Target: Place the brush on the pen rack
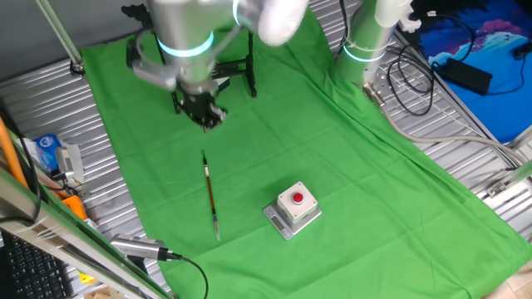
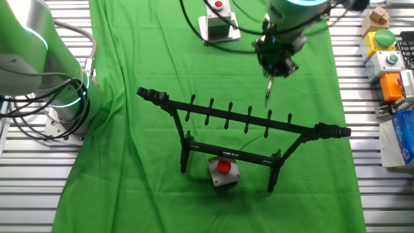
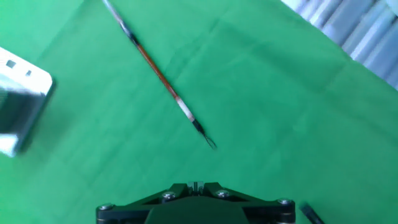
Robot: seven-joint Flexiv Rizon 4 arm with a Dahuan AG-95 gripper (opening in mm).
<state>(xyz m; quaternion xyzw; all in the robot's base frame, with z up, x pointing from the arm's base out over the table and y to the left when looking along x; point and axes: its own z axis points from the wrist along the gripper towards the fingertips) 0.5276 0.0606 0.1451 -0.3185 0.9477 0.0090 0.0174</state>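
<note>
The brush lies flat on the green cloth, thin and reddish-brown, its pale tip toward the front. In the hand view the brush runs diagonally from the top left to the middle. In the other fixed view only a short piece of the brush shows below the hand. My gripper hovers above the cloth just beyond the brush's back end, with its fingers together and nothing in it. It also shows in the other views. The black pen rack stands upright behind the arm.
A grey box with a red button stands right of the brush; it shows blurred in the hand view. A second arm's base is at the cloth's edge. A silver cabled cylinder lies front left. More button boxes sit aside.
</note>
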